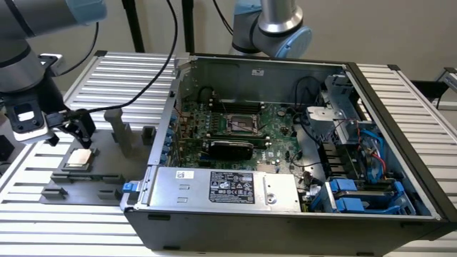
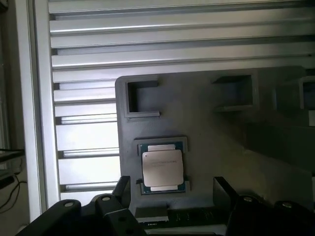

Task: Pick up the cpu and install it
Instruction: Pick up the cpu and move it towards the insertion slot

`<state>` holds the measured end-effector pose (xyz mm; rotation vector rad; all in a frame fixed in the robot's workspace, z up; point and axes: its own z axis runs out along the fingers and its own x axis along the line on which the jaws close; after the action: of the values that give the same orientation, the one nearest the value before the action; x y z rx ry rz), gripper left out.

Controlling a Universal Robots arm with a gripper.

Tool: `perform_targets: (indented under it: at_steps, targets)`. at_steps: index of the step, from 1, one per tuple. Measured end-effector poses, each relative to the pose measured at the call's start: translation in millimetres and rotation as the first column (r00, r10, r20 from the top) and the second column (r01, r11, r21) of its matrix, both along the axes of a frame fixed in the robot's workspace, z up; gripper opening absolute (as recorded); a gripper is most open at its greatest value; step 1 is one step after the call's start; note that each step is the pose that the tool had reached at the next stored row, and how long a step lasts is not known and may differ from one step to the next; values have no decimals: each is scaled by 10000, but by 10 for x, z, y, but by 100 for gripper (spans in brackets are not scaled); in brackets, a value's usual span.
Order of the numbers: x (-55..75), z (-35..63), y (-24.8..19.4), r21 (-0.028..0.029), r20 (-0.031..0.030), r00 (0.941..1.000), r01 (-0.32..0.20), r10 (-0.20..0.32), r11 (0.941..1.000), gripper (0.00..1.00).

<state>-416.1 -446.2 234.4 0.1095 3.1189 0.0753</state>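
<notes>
- The table (image 1: 128, 69) carries an open computer case (image 1: 286, 230), at 3 o'clock of a grey fixture (image 1: 107, 160).
- Over the fixture, the fingers (image 1: 83, 131) stand spread apart, clamping nothing.
- The cpu (image 1: 80, 156) lies flat in a fixture recess, just below the fingers at 6 o'clock in the exterior view, touching neither tip.

The arm (image 1: 21, 59) is built of silver-grey tubes with pale blue joint caps (image 1: 84, 10). Black cables (image 1: 128, 101) trail from it. The gripper (image 1: 70, 142) is black, with a white panel (image 1: 25, 116) and round screws (image 2: 105, 198) near its jaws.
</notes>
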Motion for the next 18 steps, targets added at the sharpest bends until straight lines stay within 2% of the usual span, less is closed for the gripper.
perform_targets:
  at_steps: [12,18]
  targets:
    - [-23,-219,2,-1,-1,10000,-47,47,10000,77]
    - [-38,-328,17,0,3,10000,-90,90,10000,77]
